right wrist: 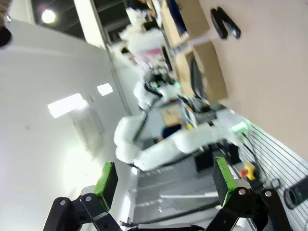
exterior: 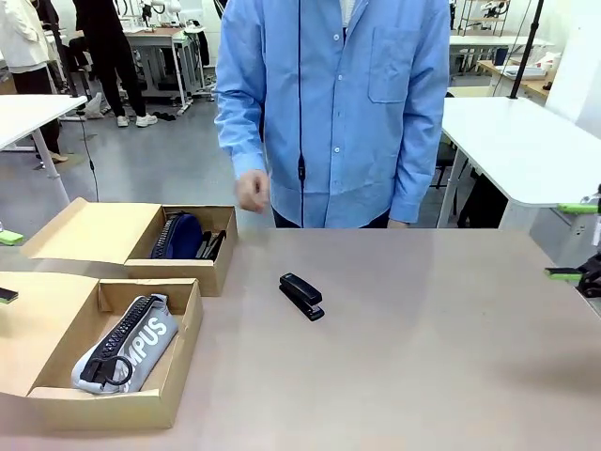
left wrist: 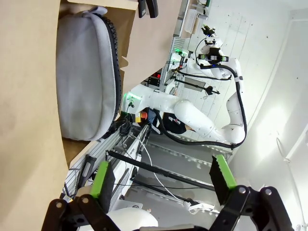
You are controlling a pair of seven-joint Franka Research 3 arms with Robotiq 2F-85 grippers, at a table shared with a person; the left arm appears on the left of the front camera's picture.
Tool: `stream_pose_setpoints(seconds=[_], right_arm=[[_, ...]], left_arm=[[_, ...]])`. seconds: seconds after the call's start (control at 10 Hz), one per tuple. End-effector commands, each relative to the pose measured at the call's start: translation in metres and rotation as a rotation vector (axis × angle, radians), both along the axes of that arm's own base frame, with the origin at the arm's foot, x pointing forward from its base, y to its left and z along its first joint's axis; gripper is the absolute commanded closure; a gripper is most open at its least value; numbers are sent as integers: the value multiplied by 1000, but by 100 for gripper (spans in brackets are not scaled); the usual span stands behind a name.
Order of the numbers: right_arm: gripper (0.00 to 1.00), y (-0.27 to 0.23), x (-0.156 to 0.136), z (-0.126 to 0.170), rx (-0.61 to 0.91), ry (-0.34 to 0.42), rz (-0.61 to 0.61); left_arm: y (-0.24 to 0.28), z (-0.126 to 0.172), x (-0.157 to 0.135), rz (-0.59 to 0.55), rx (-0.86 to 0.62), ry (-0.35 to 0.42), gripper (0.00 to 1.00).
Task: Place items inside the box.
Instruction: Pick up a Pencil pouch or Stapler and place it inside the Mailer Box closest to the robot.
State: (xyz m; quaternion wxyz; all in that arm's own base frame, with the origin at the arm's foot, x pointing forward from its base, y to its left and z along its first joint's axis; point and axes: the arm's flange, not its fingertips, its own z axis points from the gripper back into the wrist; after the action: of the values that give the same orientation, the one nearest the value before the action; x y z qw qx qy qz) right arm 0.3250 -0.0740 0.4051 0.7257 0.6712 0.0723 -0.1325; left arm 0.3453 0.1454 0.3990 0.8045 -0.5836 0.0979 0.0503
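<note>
A black stapler (exterior: 300, 296) lies alone near the middle of the table (exterior: 423, 366), turned at a slant and well apart from both cardboard boxes on the robot's left. The near box (exterior: 103, 411) holds a grey pencil case (exterior: 127, 343) that takes up most of its floor. The far box (exterior: 178, 275) has a navy pencil case (exterior: 180, 235) with something dark tucked beside it.

The right gripper (right wrist: 164, 177) hangs off at the table's right edge, its jaws spread wide with nothing between them. The left gripper (left wrist: 162, 175) sits out by the boxes, equally wide and equally empty. The person stands at the far side, one hand (exterior: 252, 191) hovering just beyond the far box.

The stapler looks like the piece to go in next, and I see a few ways that could go sour:
- It is slim and lies at an angle, so fingers coming down out of line with it would likely shove it across the smooth top rather than catch it.
- A pinch on the sprung upper arm could let it twist or slip out mid-carry.
- With the grey case filling the near box, a drop there may leave the stapler perched on top or caught on the rim.
- A swing toward the far box passes close to that waiting hand.
</note>
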Motion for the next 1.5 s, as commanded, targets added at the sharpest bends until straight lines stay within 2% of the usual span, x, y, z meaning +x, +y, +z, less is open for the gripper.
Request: stream_pose_setpoints(seconds=[0.0,0.1,0.2,0.3,0.4,0.5,0.6,0.7,0.8,0.9,1.0,1.1,1.2,1.3,1.4], right_arm=[[0,96,28,7,-180,-178,300],[0,158,34,8,-235,-299,440],[0,213,30,9,-299,-428,508],[0,265,20,6,-467,-590,531],[0,318,1,-2,-563,-739,620],[0,337,0,-5,-602,-801,650],[0,308,32,8,-609,-650,530],[0,340,-19,11,-512,-550,660],[0,349,-10,13,-587,-624,639],[0,377,-11,8,-766,-707,718],[0,398,-1,1,-893,-840,705],[0,416,19,-8,-1001,-852,600],[0,432,34,-17,-1030,-829,541],[0,447,46,-30,-1154,-839,491],[0,455,54,-38,-1186,-839,431]], left_arm=[[0,1,-5,-22,-1,-13,0],[0,1,-5,-22,-1,-13,0],[0,1,-5,-22,-1,-13,0],[0,1,-5,-22,-1,-13,0],[0,1,-5,-22,-1,-13,0],[0,1,-5,-22,-1,-13,0],[0,1,-5,-22,-1,-13,0],[0,1,-5,-22,-1,-13,0],[0,1,-5,-22,-1,-13,0],[0,1,-5,-22,-1,-13,0],[0,1,-5,-22,-1,-13,0],[0,1,-5,-22,-1,-13,0],[0,1,-5,-22,-1,-13,0],[0,1,-5,-22,-1,-13,0],[0,1,-5,-22,-1,-13,0]])
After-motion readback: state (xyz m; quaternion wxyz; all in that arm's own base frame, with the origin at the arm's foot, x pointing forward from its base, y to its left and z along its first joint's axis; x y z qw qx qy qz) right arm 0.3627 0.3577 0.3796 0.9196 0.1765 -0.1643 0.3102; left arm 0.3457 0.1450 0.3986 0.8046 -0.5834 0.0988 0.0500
